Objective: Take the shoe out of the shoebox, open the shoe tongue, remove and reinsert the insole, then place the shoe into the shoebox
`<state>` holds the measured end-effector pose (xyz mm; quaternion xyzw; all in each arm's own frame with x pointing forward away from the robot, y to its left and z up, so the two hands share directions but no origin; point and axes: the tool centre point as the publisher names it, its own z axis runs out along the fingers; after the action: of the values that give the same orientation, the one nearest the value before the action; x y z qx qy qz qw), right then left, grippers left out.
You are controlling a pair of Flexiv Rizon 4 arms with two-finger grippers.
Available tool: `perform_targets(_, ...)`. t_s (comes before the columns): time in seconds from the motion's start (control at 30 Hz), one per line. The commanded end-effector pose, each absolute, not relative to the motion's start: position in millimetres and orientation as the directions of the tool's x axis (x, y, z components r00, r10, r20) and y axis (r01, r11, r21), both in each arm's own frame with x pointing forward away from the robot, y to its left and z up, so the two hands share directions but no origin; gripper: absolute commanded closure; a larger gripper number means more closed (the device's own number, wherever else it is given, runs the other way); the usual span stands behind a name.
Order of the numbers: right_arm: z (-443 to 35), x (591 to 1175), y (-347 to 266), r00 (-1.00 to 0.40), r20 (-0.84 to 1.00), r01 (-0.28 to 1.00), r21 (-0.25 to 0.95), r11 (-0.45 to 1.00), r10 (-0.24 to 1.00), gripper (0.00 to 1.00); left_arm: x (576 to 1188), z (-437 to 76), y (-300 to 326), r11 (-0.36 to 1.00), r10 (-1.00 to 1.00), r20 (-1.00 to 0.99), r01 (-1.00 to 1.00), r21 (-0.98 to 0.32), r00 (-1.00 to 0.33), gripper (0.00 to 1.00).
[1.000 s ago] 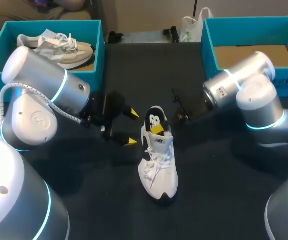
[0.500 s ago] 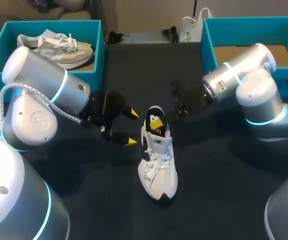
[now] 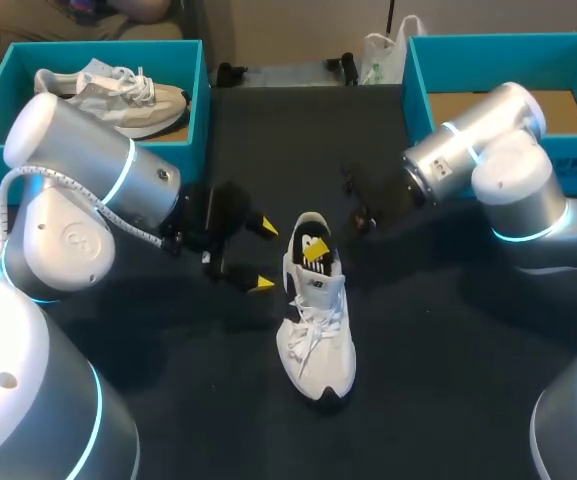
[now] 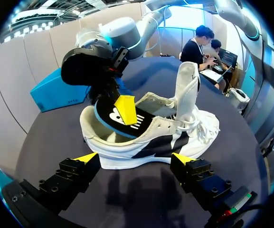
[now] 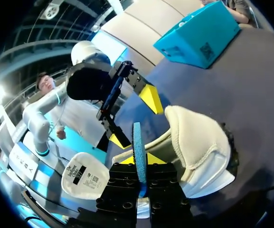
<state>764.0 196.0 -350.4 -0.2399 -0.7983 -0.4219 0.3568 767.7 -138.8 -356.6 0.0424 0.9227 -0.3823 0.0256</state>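
Observation:
A white shoe [image 3: 318, 320] stands on the black table, heel toward the back, its tongue [image 4: 186, 90] pulled upright. A black insole [image 3: 310, 243] with a white logo sticks out of the heel opening, and my right gripper [image 3: 316, 256] is shut on it. In the right wrist view the insole's thin blue edge [image 5: 138, 152] runs between the closed fingers of my right gripper [image 5: 139, 161], beside the padded heel collar [image 5: 196, 140]. My left gripper [image 3: 264, 255] stands open just left of the shoe's heel, its yellow fingertips [image 4: 87, 157] apart along the shoe's side [image 4: 151, 137], not touching it.
A teal shoebox [image 3: 198, 100] at the back left holds a second, grey-white shoe [image 3: 113, 95]. Another teal shoebox [image 3: 418, 95] at the back right shows only its brown floor. A white bag [image 3: 380, 55] lies at the far edge.
My right arm's wrist has swung a little toward the back while its fingers stayed shut on the insole at the heel. The shoe and the left arm have stayed put.

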Motion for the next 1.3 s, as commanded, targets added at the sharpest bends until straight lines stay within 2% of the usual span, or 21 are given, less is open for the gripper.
perform_targets(0.03, -362.5, 755.8, 198.7, -0.609, 0.789, 0.698, 0.479, 0.532, 0.089, 1.0, 767.5, -355.5, -139.5, 0.709, 0.058, -0.079, 0.097, -0.699, -0.995, 0.0)
perform_targets(0.27, -361.2, 752.9, 197.5, -0.615, 0.783, 0.699, 0.488, 0.522, 0.092, 1.0, 767.5, -355.5, -139.5, 0.709, 0.058, -0.079, 0.097, -0.699, -0.995, 0.0)
perform_targets(0.37, -356.8, 756.6, 199.1, -0.634, 0.767, 0.686, 0.503, 0.525, 0.094, 0.85, 767.5, -355.5, -139.5, 0.709, 0.058, -0.079, 0.097, -0.699, -0.995, 0.0)
perform_targets(0.5, -349.7, 760.3, 203.1, -0.649, 0.755, 0.673, 0.513, 0.533, 0.092, 0.73, 767.5, -355.5, -139.5, 0.709, 0.058, -0.079, 0.097, -0.699, -0.995, 0.0)
perform_targets(0.6, -343.5, 761.9, 205.1, -0.66, 0.745, 0.662, 0.519, 0.541, 0.094, 0.69, 767.5, -355.5, -139.5, 0.709, 0.058, -0.079, 0.097, -0.699, -0.995, 0.0)
perform_targets(0.93, -327.6, 769.1, 210.5, -0.702, 0.708, 0.623, 0.554, 0.552, 0.082, 0.65, 767.5, -355.5, -139.5, 0.709, 0.058, -0.079, 0.097, -0.699, -0.995, 0.0)
perform_targets(1.3, -316.8, 779.7, 215.0, -0.734, 0.677, 0.578, 0.59, 0.563, 0.045, 0.65, 767.5, -355.5, -139.5, 0.709, 0.058, -0.079, 0.097, -0.699, -0.995, 0.0)
